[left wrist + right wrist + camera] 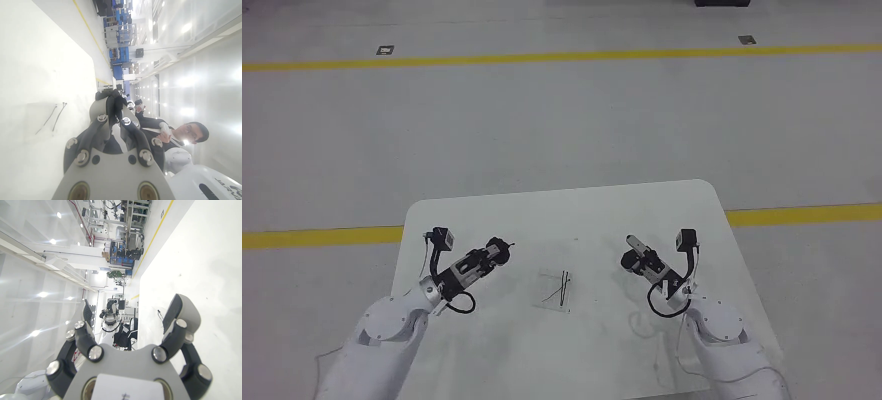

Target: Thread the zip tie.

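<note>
Left side first: the left gripper [500,247] hangs just over the white table [542,212], angled in toward the middle. Its fingers [110,106] are closed on something black that sticks out at the tips, as far as I can see. Around the middle of the table, between the two arms, are two zip ties [561,284]. They're thin and dark, lying flat side by side, and neither gripper is touching them. Over on the right, the right gripper [631,246] is also angled inward, with its fingers [173,311] spread wide and nothing in them.
</note>
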